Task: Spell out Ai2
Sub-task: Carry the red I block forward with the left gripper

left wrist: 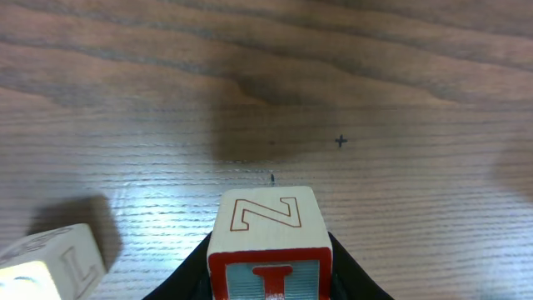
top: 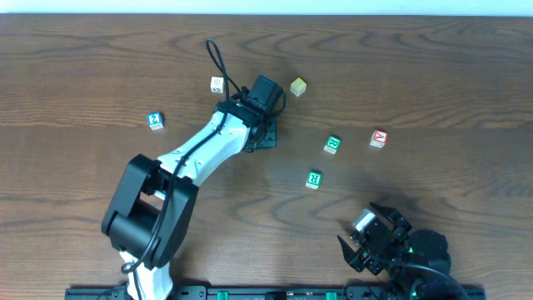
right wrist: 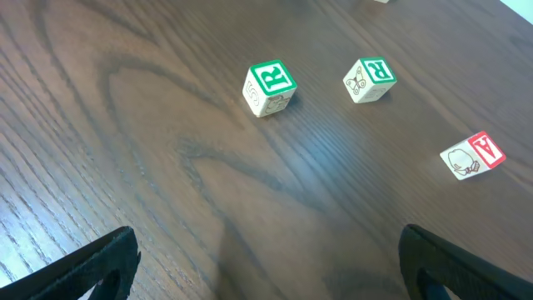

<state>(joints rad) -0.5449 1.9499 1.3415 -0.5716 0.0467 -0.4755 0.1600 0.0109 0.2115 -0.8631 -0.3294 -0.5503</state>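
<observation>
My left gripper point(top: 261, 132) is clamped on the I cube point(left wrist: 268, 243) by 2 flat sides, near the middle of the table point(top: 83, 50). It looks light, hard and smooth, so flat sides are the best hold. The A cube point(top: 378, 138) sits at 3 o'clock from it, the 2 cube point(top: 155, 121) at 9. My right gripper point(top: 373, 240) hangs wide open.

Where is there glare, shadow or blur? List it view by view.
Overhead: even light, sharp throughout. Left wrist: dark shadow on the table beyond the I cube; the pale cube at lower left is washed out. Right wrist: bluish sheen on the wood; the fingers are blurred.
</observation>
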